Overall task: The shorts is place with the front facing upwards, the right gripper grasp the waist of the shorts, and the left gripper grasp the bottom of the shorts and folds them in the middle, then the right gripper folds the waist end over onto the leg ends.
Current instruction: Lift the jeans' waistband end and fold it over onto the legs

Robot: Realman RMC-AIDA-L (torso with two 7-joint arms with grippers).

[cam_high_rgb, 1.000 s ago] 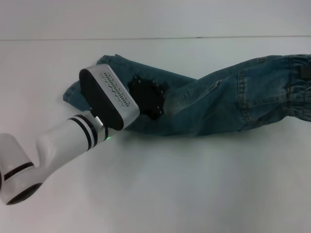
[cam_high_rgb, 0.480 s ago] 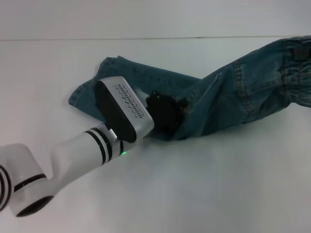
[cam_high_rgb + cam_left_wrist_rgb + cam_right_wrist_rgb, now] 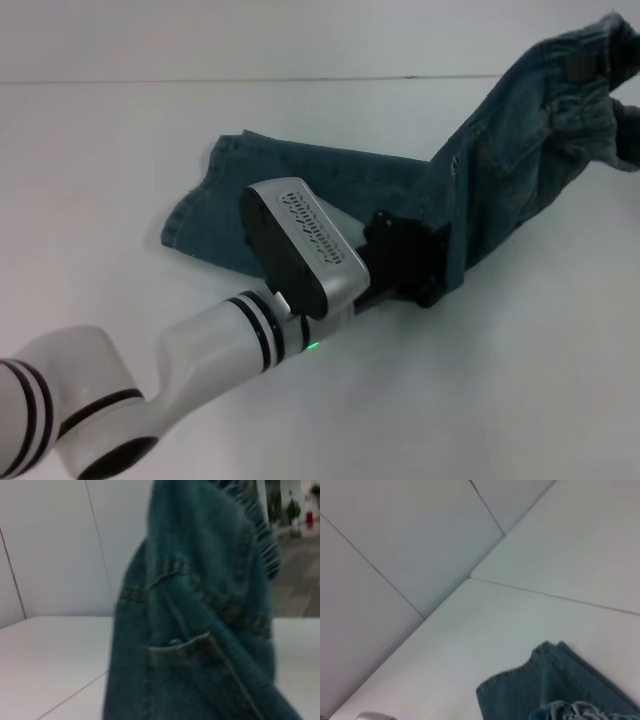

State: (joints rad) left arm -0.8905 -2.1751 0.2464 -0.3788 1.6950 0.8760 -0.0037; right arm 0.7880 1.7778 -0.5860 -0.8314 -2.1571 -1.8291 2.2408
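The shorts [image 3: 480,170] are blue-green denim. Their leg ends [image 3: 205,215] lie flat on the white table at the left. The gathered waist [image 3: 585,60] is lifted off the table at the far right edge of the head view. My left gripper [image 3: 408,262], a black claw on a silver-white arm, sits at the near edge of the shorts around their middle and is shut on the denim. The left wrist view is filled by hanging denim with a stitched pocket [image 3: 190,645]. The right gripper is partly in view at the waist. The right wrist view shows a hemmed leg end [image 3: 540,680] and a bit of waistband [image 3: 570,711].
The white table [image 3: 480,400] runs to a pale back wall [image 3: 300,35]. My left arm [image 3: 190,360] crosses the near left part of the table.
The waist has risen up and to the left, off the table. My left gripper has moved right and nearer with the denim, and the leg ends slid a little right.
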